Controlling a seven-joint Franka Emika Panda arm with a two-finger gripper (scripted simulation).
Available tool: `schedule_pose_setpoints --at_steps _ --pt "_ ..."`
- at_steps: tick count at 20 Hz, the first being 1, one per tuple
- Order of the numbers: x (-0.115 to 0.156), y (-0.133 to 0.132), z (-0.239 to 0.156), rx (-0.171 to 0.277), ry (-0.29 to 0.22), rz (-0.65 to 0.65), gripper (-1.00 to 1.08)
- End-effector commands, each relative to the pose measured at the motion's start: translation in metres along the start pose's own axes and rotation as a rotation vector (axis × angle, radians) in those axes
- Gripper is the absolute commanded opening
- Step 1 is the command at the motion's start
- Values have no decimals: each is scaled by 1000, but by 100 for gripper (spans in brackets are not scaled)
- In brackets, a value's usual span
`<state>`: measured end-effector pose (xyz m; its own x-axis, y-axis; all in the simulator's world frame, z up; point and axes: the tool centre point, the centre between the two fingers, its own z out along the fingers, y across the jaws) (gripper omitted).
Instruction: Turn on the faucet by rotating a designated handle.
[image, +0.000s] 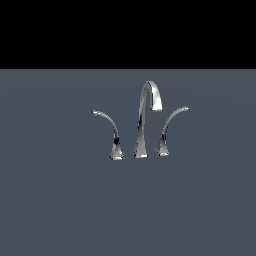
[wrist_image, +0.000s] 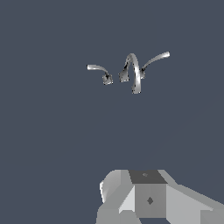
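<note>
The chrome faucet stands on the flat grey-blue surface, its tall gooseneck spout in the middle. The handle is the thin lever on the exterior view's left, arching leftward from a small base with a dark reflection. In the wrist view the faucet appears small and far off, with the handle beside the spout. Only the grey housing of my gripper shows at the wrist picture's edge, well apart from the faucet. Its fingers are not visible. The exterior view shows no arm.
A twin lever arches toward the exterior view's right from a brighter base, also seen in the wrist view. The grey-blue surface stretches around the faucet on all sides, ending at a black band behind.
</note>
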<state>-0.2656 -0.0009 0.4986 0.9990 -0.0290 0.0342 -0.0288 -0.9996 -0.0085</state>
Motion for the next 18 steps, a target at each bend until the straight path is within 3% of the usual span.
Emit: schedule_pose_setpoints --at_steps 1,10,18 --pt "0 0 0 0 0 0 -100" --pt "4 -8 11 -1 -1 46 -100" --pt "17 -28 39 -3 -3 164 -100"
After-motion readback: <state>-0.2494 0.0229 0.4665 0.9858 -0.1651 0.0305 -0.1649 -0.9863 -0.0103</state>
